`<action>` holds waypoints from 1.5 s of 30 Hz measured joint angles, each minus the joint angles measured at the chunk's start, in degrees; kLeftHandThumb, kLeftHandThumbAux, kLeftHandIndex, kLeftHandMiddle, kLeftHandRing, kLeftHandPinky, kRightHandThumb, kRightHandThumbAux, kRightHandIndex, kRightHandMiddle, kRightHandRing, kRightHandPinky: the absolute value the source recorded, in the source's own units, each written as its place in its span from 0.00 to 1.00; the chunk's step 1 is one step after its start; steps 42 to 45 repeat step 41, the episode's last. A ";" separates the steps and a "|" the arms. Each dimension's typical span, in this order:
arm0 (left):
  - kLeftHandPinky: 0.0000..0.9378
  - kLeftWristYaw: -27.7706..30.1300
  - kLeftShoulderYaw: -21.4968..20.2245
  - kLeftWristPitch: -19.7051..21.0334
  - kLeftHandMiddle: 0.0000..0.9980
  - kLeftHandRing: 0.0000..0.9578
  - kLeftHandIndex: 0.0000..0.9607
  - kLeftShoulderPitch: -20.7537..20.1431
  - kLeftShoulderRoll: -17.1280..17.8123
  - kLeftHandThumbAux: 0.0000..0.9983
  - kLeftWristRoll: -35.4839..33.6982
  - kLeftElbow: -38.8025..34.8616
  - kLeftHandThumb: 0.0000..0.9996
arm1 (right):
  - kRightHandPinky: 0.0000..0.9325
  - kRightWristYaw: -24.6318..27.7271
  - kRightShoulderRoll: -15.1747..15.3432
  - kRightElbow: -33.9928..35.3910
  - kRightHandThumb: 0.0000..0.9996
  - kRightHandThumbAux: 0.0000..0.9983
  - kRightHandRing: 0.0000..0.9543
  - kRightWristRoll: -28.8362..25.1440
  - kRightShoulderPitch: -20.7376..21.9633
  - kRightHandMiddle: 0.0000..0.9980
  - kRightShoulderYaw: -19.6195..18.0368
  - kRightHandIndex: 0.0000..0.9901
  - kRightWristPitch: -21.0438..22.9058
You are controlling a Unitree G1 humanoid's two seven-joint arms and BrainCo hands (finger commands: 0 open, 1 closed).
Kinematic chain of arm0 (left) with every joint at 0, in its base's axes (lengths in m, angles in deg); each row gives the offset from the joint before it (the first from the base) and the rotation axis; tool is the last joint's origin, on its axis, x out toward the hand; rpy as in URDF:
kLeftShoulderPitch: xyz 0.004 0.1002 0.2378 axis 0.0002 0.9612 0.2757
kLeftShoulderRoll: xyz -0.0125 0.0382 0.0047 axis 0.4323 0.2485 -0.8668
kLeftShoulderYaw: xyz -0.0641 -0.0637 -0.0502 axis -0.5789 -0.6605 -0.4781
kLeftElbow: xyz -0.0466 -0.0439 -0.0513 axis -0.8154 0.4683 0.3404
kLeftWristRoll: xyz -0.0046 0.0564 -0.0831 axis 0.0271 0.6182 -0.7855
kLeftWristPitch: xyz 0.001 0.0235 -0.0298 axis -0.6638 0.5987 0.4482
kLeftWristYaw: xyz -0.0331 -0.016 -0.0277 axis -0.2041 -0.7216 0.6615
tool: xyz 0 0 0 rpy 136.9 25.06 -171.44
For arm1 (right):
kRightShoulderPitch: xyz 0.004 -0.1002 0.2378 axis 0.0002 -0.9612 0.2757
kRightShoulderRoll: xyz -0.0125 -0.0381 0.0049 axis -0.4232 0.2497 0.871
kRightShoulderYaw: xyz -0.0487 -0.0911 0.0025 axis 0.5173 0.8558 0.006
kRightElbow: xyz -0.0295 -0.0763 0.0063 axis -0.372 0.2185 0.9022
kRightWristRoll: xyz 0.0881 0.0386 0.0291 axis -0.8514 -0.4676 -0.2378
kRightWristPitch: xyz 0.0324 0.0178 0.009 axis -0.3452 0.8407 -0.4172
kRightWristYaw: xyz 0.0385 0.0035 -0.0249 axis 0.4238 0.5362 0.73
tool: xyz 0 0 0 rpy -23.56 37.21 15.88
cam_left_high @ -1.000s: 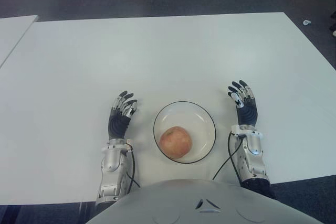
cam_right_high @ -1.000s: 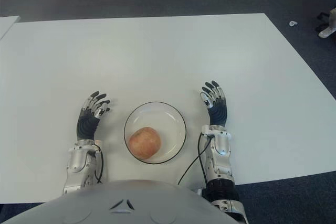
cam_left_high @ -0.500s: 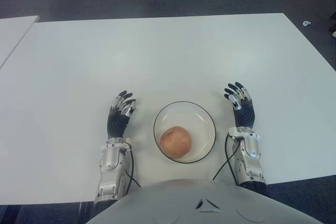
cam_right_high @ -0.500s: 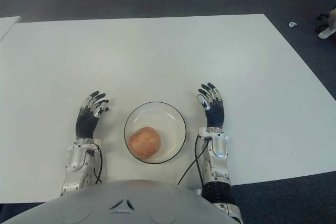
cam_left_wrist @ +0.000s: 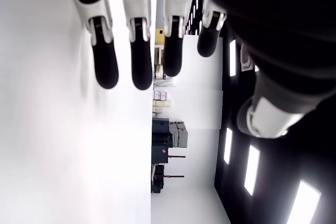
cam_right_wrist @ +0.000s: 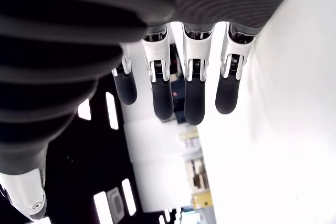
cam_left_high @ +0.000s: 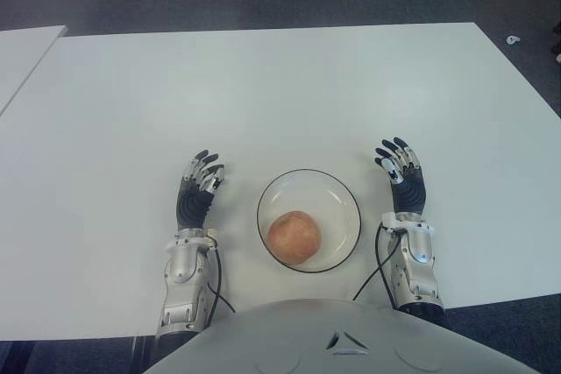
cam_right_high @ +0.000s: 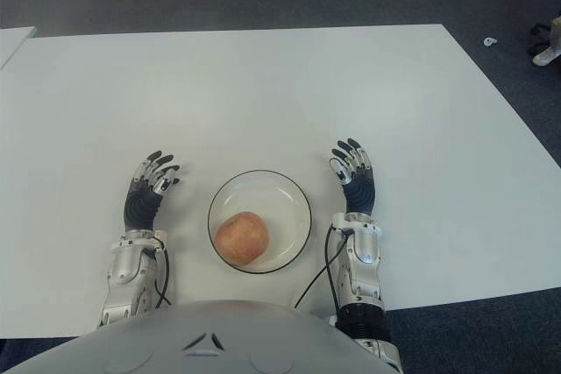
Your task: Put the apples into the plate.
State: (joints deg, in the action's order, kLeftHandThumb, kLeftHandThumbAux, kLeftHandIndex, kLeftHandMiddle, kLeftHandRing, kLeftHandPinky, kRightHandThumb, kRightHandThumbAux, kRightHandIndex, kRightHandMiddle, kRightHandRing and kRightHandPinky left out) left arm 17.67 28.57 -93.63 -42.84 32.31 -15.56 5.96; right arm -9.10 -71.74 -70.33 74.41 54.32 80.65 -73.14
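One apple (cam_left_high: 294, 237) sat inside the plate (cam_left_high: 337, 190), toward its near-left part, btwn the two hands on the white desk (cam_left_high: 263, 94). Left hand (cam_left_high: 196, 195) showed just left of the plate, right hand (cam_left_high: 401, 178) just right; both had fingers (cam_left_wrist: 137, 56) released, holding nothing. Apple lay slightly nearer the left hand; no other apple was visible, so task looked done.

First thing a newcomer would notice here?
The single apple sitting in the glass plate, near the table's front edge, just before the robot's body. Next, the two open, empty hands flanking the plate: left hand on its left, right hand on its right.
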 measured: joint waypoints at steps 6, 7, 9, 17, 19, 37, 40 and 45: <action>0.39 0.00 0.02 0.06 0.23 0.32 0.17 0.03 -0.01 0.60 0.00 -0.04 0.44 | 0.31 -0.01 -0.28 0.29 0.38 0.62 0.27 0.56 -0.18 0.25 -0.15 0.16 0.01; 0.39 0.00 0.02 0.08 0.23 0.32 0.17 0.04 -0.02 0.60 0.00 -0.06 0.44 | 0.30 -0.01 -0.37 0.40 0.38 0.62 0.27 0.64 -0.28 0.25 -0.15 0.16 0.01; 0.40 0.00 0.04 0.10 0.23 0.32 0.17 0.06 -0.04 0.60 0.00 -0.09 0.44 | 0.31 -0.01 -0.50 0.54 0.38 0.63 0.27 0.78 -0.41 0.25 -0.15 0.15 0.01; 0.40 0.00 0.13 0.24 0.23 0.32 0.17 0.34 -0.35 0.59 -0.32 -0.41 0.43 | 0.31 0.19 -0.59 -0.03 0.40 0.64 0.27 2.23 -0.49 0.24 -0.09 0.15 -1.47; 0.39 0.00 0.16 0.25 0.23 0.32 0.18 0.40 -0.42 0.58 -0.36 -0.44 0.43 | 0.32 0.20 -0.62 -0.23 0.41 0.65 0.27 2.59 -0.49 0.24 -0.10 0.15 -1.92; 0.38 0.73 0.47 -1.23 0.23 0.32 0.19 0.69 -1.50 0.55 -1.28 -0.31 0.39 | 0.29 0.17 -0.60 -1.45 0.38 0.63 0.26 5.17 -0.52 0.22 -0.13 0.14 -5.10; 0.38 0.81 0.61 -1.69 0.24 0.32 0.19 0.78 -1.64 0.55 -1.28 -0.25 0.39 | 0.29 0.14 -0.59 -1.45 0.37 0.63 0.26 5.53 -0.56 0.22 -0.13 0.14 -5.18; 0.38 0.85 0.66 -1.82 0.24 0.32 0.19 0.81 -1.67 0.55 -1.28 -0.23 0.39 | 0.29 0.14 -0.58 -1.45 0.37 0.63 0.26 5.68 -0.57 0.22 -0.14 0.14 -5.21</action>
